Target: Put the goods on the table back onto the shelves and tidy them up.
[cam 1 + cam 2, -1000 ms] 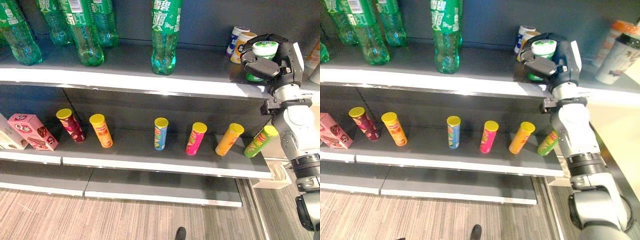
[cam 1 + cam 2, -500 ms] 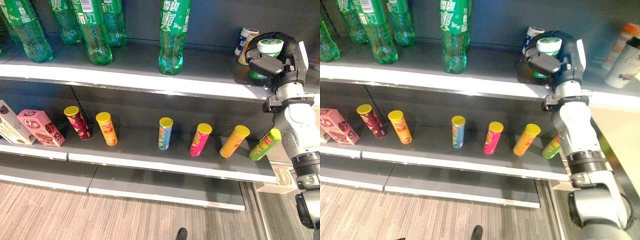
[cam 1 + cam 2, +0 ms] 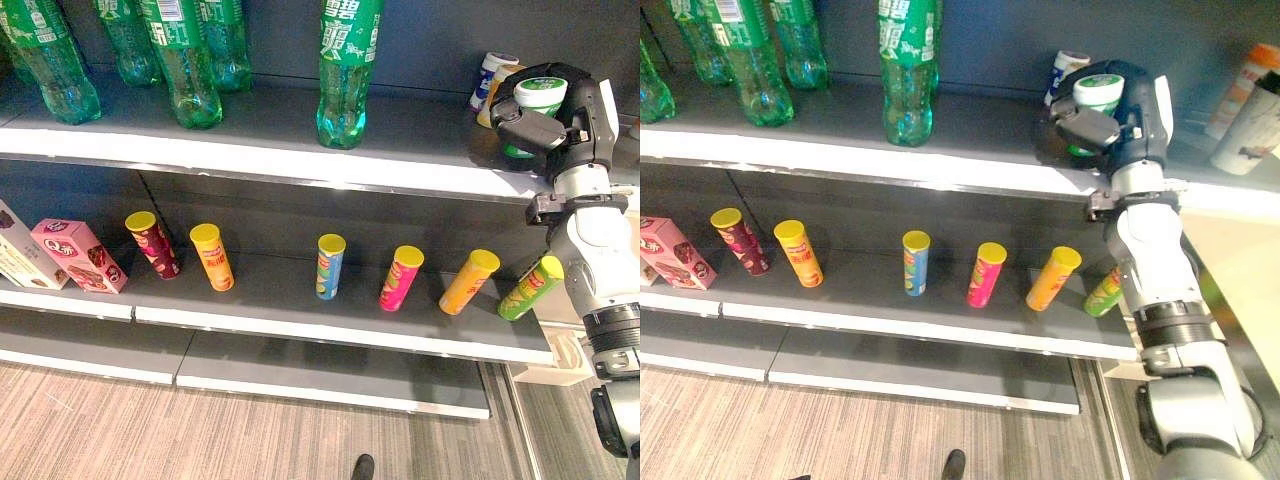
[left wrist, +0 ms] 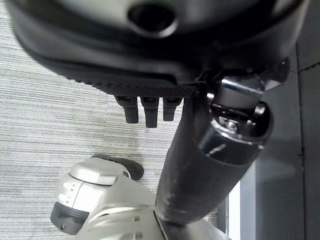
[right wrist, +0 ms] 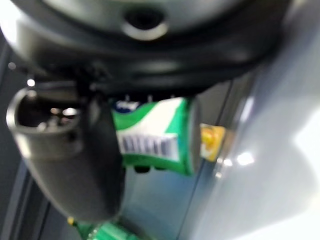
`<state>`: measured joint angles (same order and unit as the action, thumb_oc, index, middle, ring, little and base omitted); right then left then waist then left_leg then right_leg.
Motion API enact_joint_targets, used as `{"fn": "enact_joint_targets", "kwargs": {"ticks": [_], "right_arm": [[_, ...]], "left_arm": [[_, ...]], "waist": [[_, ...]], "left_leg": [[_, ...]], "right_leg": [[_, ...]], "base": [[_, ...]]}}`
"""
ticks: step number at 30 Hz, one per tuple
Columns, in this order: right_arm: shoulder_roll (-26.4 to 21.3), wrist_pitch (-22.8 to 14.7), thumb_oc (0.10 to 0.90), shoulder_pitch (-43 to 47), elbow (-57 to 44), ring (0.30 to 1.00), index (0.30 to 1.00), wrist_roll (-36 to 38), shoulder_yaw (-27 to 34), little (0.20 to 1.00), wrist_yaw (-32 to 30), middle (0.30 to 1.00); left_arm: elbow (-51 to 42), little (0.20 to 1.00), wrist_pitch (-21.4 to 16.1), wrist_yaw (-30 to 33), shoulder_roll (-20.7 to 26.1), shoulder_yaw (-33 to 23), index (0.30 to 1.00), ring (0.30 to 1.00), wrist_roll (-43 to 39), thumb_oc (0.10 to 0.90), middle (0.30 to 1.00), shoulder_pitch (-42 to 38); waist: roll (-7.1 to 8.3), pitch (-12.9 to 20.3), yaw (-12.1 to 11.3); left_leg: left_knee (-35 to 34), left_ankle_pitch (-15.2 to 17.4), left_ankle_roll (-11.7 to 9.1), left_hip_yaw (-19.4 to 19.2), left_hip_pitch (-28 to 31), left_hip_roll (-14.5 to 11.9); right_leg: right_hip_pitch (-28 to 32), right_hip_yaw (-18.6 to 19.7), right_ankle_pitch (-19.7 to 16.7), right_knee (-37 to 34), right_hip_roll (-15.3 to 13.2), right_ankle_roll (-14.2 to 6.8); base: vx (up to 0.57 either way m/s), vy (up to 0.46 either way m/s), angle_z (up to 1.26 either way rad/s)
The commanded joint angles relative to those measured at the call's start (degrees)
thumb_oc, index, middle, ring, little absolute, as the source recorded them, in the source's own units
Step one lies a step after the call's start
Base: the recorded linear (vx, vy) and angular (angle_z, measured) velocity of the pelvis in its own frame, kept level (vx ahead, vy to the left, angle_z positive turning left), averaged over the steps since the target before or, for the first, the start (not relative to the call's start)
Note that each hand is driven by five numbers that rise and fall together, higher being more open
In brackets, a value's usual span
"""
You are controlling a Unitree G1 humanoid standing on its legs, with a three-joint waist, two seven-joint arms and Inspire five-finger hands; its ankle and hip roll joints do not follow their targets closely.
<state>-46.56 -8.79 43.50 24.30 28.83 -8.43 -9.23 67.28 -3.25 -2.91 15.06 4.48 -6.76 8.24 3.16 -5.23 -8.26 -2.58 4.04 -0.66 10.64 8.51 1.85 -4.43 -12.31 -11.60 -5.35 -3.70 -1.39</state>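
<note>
The right robot hand (image 3: 545,125) grips a small green jar (image 3: 530,105) around its sides over the top shelf (image 3: 400,165), far right. It looks light, rigid and smooth, so it could slip.

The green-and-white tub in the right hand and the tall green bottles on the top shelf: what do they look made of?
The small green-and-white tub, gripped by the right hand, looks like opaque plastic: smooth white lid, glossy printed label with a barcode. The tall green bottles look like clear tinted plastic: light passes through their moulded bases. The dark grey top shelf seems to be painted metal, matt.
</note>
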Motion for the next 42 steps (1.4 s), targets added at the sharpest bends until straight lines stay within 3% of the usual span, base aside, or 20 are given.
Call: {"fn": "enact_joint_targets", "kwargs": {"ticks": [1,3,4,6,42], "right_arm": [[-2.9,-3.5,0.488,6.8,-1.5,0.432,0.432,-1.1,3.6,0.432,-2.7,0.432],[-2.7,-3.6,0.593,6.7,-1.5,0.589,0.589,-0.9,3.8,0.589,-2.7,0.589],[-2.6,-3.6,0.745,6.8,-1.4,0.818,0.818,-0.8,3.8,0.818,-2.7,0.818],[-2.5,-3.6,0.8,6.9,-1.4,0.9,0.9,-0.8,3.6,0.9,-2.6,0.9],[-1.6,-3.2,0.8,6.6,-1.4,0.9,0.9,-1.0,3.3,0.9,-2.7,0.9]], "left_arm": [[0.1,0.9,0.0,0.2,1.0,4.6,0.9,0.9,-0.3,0.8,0.9,-1.1],[0.1,0.9,0.0,0.3,1.0,4.7,0.9,0.9,-0.3,0.8,0.9,-1.1],[0.0,0.9,0.0,0.3,1.0,4.7,0.9,0.9,-0.3,0.8,0.9,-1.1],[0.0,0.9,0.0,0.3,1.1,4.7,0.9,0.9,-0.4,0.8,0.9,-1.1],[0.0,0.9,0.2,0.9,0.9,4.4,0.9,0.9,-0.1,0.8,0.9,-1.1]], "waist": [[0.94,1.9,-0.9],[0.94,1.8,-0.9],[0.94,1.8,-0.8],[0.92,1.8,-0.8],[1.16,1.7,-0.5]], "left_leg": [[-2.4,-2.0,-1.2,-3.0,-3.0,-0.8],[-2.4,-2.0,-1.1,-3.1,-3.0,-0.8],[-2.4,-1.9,-1.1,-3.2,-2.9,-0.8],[-2.4,-1.9,-1.1,-3.4,-2.8,-0.7],[-2.4,-1.4,-1.0,-4.6,-2.5,-0.9]], "right_leg": [[5.1,1.1,5.1,0.3,-2.3,-5.9],[5.1,1.2,5.0,0.3,-2.3,-5.9],[5.1,1.2,5.0,0.3,-2.3,-5.9],[5.1,1.4,5.0,0.3,-2.2,-5.9],[5.3,2.2,5.0,0.3,-2.2,-6.0]], "base": [[0.0,0.0,0.0],[0.0,0.0,0.0],[0.0,0.0,0.0],[0.0,0.0,0.0],[0.0,0.0,0.0]]}}
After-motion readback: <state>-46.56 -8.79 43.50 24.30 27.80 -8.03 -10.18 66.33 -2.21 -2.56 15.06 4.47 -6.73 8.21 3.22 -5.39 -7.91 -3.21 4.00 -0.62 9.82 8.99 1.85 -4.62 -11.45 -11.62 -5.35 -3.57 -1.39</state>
